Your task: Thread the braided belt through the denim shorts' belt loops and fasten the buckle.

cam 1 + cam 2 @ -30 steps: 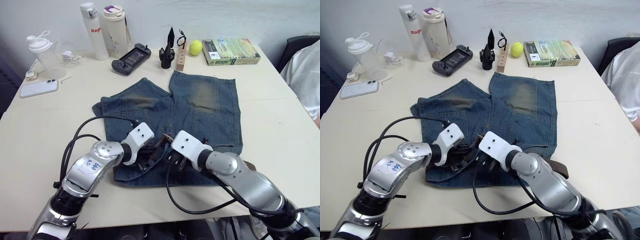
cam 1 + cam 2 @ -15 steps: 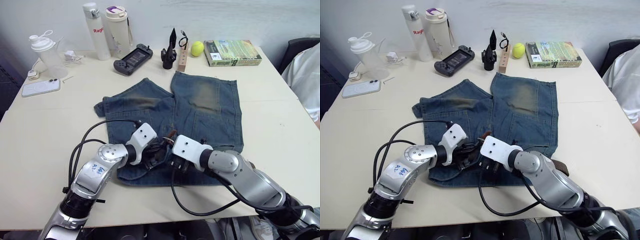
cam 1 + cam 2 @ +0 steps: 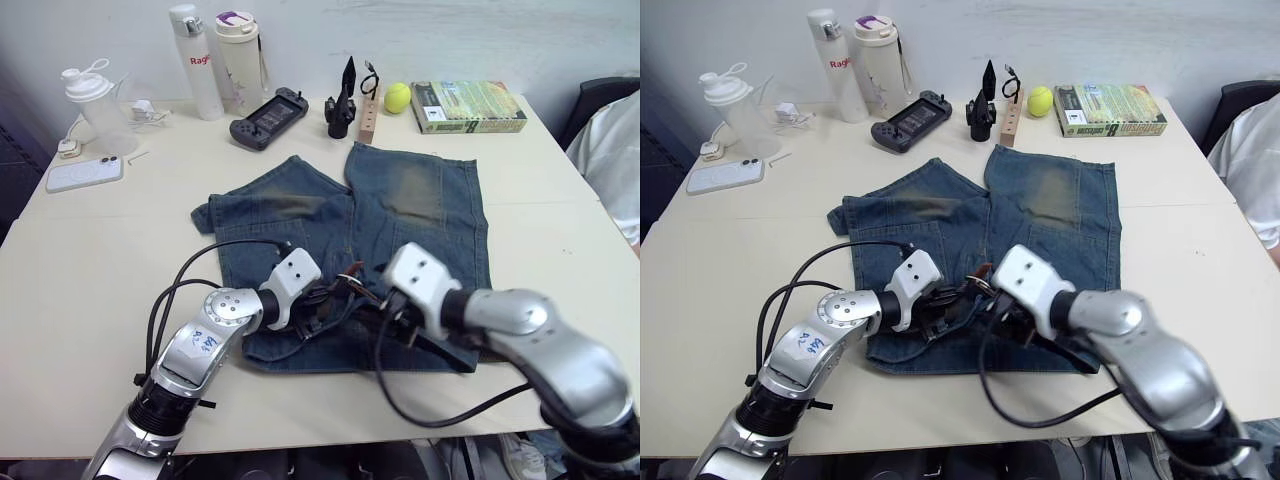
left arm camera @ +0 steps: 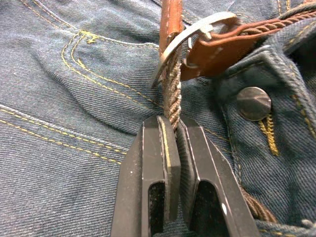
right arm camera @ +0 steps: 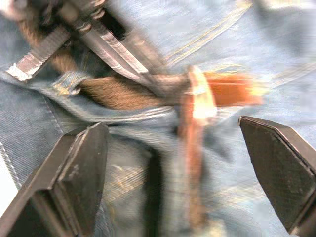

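Withdrawn right end effector [image 5: 173, 192] gapes; left [image 4: 174, 129] pinches braided belt [image 4: 172, 94].

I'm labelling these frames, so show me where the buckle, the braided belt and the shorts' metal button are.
buckle [image 4: 190, 30]: left wrist view, on its silver frame.
braided belt [image 4: 172, 101]: left wrist view, on the woven strap just above the fingertips.
metal button [image 4: 254, 103]: left wrist view, on its round face.

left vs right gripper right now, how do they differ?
The left gripper is shut on the braided belt, pinching the woven strap just below the buckle; the right gripper is wide open and holds nothing. The left one touches the belt; the right one's fingers stand apart on either side of it. Both sit over the denim shorts at the waistband.
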Motion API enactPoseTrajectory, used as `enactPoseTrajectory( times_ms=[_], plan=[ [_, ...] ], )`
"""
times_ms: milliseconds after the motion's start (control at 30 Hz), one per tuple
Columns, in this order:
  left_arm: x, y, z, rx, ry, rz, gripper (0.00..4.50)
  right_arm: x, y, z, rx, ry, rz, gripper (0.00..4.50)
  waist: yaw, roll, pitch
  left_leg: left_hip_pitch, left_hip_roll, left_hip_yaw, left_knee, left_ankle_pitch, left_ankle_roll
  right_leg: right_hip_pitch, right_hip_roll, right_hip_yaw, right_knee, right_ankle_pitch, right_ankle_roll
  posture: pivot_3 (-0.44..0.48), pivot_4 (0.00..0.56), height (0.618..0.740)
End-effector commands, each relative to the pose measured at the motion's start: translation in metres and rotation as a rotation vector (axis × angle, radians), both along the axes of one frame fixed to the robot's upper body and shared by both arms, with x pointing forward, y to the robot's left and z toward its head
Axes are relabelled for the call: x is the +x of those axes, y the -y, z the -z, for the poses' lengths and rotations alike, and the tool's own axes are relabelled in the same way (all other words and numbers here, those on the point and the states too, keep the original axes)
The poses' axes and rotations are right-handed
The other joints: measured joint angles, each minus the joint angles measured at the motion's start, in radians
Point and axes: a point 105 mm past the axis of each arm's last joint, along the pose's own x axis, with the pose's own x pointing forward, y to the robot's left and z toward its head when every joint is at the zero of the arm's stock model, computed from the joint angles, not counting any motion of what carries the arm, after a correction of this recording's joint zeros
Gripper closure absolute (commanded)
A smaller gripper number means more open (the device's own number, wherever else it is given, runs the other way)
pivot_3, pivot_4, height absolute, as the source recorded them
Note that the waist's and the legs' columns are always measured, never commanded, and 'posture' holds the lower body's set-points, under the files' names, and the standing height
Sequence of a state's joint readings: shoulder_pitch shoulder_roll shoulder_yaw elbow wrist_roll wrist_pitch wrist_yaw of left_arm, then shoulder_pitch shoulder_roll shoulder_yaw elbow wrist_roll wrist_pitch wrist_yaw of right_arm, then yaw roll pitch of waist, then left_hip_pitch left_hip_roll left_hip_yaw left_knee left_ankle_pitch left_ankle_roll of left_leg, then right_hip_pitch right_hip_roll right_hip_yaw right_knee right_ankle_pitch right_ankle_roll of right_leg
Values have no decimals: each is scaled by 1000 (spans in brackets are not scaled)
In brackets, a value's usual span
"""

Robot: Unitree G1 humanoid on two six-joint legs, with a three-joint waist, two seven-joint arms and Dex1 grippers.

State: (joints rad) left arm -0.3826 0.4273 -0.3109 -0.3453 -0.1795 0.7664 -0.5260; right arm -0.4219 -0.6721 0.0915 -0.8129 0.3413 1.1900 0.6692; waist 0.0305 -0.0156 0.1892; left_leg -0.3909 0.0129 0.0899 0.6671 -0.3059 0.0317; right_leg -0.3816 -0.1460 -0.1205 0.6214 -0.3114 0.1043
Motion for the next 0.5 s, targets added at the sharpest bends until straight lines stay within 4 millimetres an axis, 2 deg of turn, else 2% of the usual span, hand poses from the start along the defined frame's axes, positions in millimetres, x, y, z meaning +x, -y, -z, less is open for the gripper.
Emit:
enactPoseTrajectory(
  times_ms=[33,100,167,267,333,500],
  plan=[
    [-6,9,8,13,-24,44,4500,-2,2,-30,65,29,-48,38,-1,0,0,0,0,0,0,0,0,0,0,0,0,0,0,0,150,717],
    [-5,9,8,16,-22,46,4500,7,4,-41,48,95,-50,38,-2,0,0,0,0,0,0,0,0,0,0,0,0,0,0,0,150,717],
    [-6,10,8,19,-18,50,4500,23,7,-45,-85,238,-70,38,-1,0,0,0,-1,0,0,0,0,0,-1,0,0,0,0,0,150,717],
    [-6,10,8,24,-13,53,4500,43,7,-35,-339,441,-169,38,-3,0,0,0,-2,1,0,-1,1,0,-1,0,-2,1,1,0,150,717],
    [-6,10,8,28,-11,55,4500,54,5,-26,-447,521,-239,38,-5,0,0,1,-2,3,0,-1,1,0,0,-2,-2,1,3,0,150,717],
    [-6,10,9,37,-4,59,4500,61,-3,-4,-544,576,-392,38,-4,0,0,0,-2,3,0,1,2,1,1,-8,-1,2,3,0,150,717]
  ],
)
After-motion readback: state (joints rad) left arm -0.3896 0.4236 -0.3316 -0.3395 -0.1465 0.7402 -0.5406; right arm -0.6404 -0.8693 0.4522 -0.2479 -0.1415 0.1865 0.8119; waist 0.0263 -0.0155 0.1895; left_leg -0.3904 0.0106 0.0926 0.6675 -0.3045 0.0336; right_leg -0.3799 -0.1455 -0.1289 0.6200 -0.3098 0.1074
